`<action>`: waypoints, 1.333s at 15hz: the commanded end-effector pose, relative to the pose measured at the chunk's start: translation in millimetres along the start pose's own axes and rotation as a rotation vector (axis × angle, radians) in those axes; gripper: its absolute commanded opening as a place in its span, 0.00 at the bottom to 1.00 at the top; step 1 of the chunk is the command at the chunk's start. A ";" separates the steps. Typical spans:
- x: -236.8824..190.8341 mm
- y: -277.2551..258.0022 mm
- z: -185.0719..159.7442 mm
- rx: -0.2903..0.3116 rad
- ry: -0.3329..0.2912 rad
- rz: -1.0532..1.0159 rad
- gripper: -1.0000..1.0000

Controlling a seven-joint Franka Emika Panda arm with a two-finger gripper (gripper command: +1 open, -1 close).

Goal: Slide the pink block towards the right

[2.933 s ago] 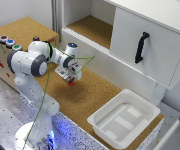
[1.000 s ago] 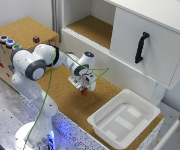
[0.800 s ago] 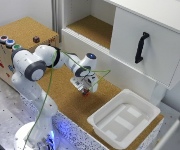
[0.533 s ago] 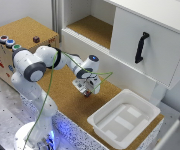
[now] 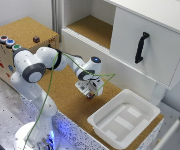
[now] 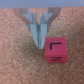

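Note:
The pink block (image 6: pixel 55 50) is a small reddish-pink cube with a dark mark on its top. It lies on the cork surface (image 6: pixel 17 62). My gripper (image 6: pixel 40 43) is shut, and its fingertips stand right beside the block, touching or nearly touching one side, not around it. In the exterior view the gripper (image 5: pixel 92 93) is low over the cork, between the arm's base and the white tray. The block (image 5: pixel 90 96) shows only as a small red spot under the fingertips.
A white tray (image 5: pixel 140 102) stands on the exterior view's right, close to the gripper. Behind is a white cabinet with a black handle (image 5: pixel 141 47) and an open shelf (image 5: pixel 92 27). A wooden box with round coloured buttons (image 5: pixel 7 42) stands at the left.
My gripper has moved steadily toward the exterior view's right along the cork, closer to the white tray. The small red block stays at its fingertips.

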State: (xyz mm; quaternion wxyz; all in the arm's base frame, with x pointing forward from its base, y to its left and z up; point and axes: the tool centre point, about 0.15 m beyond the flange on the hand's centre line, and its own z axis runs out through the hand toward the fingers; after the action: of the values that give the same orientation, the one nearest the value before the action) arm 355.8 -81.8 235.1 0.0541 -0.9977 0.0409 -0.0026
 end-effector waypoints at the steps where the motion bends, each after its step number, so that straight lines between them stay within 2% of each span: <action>1: -9.5 -16.7 -66.7 0.069 -0.003 0.021 1.00; 4: -5.9 -26.0 -88.5 0.080 0.027 0.010 1.00; 8: -1.6 -43.2 -102.6 0.097 0.026 -0.016 1.00; 10: 2.4 -55.1 -107.3 0.143 0.008 -0.015 1.00; 20: 2.4 -55.1 -107.3 0.143 0.008 -0.015 1.00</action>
State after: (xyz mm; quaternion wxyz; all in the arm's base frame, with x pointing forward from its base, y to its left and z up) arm 354.8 -40.4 339.1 0.1142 -0.9923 0.0317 -0.0361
